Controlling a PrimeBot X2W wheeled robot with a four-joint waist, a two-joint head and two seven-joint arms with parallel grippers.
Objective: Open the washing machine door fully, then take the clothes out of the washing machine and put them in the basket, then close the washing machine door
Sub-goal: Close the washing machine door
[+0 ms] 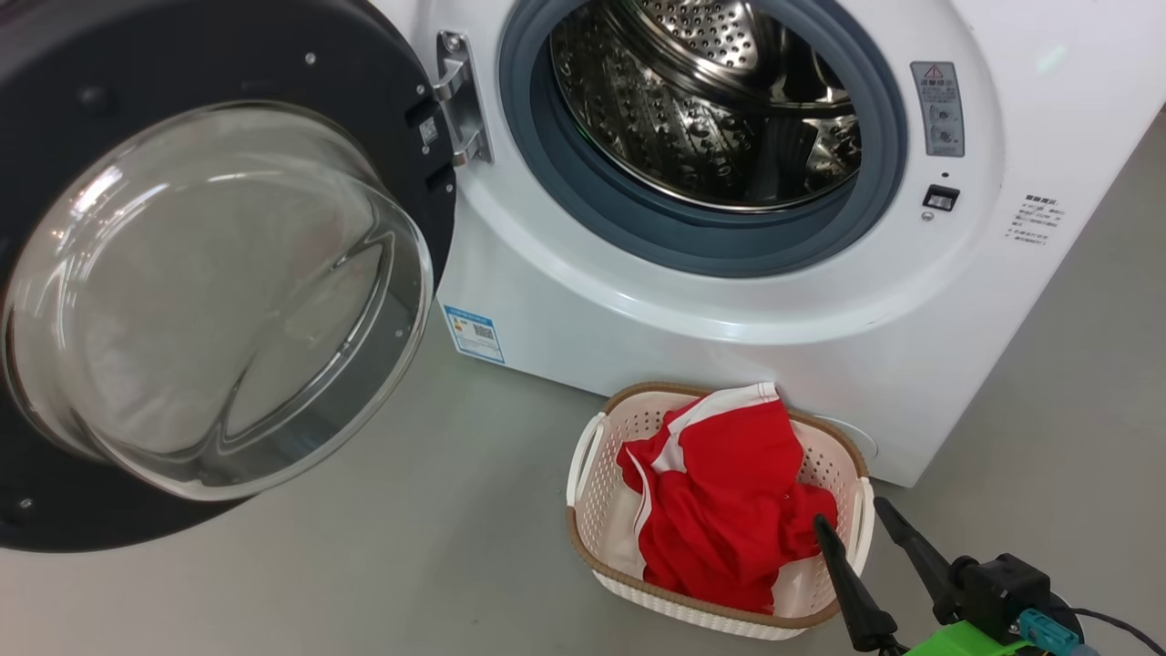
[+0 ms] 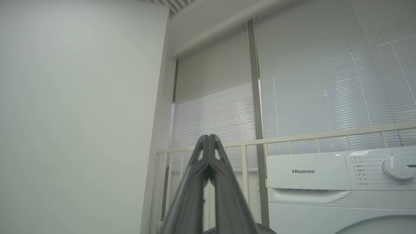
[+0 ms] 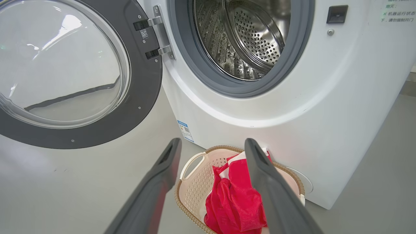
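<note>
The washing machine door (image 1: 209, 301) stands wide open on its hinge (image 1: 460, 100), at nine o'clock of the drum (image 1: 701, 100) opening and forward of the washing machine (image 1: 729, 319) front. On the floor (image 1: 410, 547) before the machine, at about six o'clock of the opening, sits the basket (image 1: 576, 538), just beside the cabinet's foot, with the clothes (image 1: 720, 492) heaped in it. The right gripper (image 1: 851, 510) hangs at the basket's four o'clock side.

door (image 1: 209, 301) wide open, drum mouth (image 1: 710, 109) open
</note>
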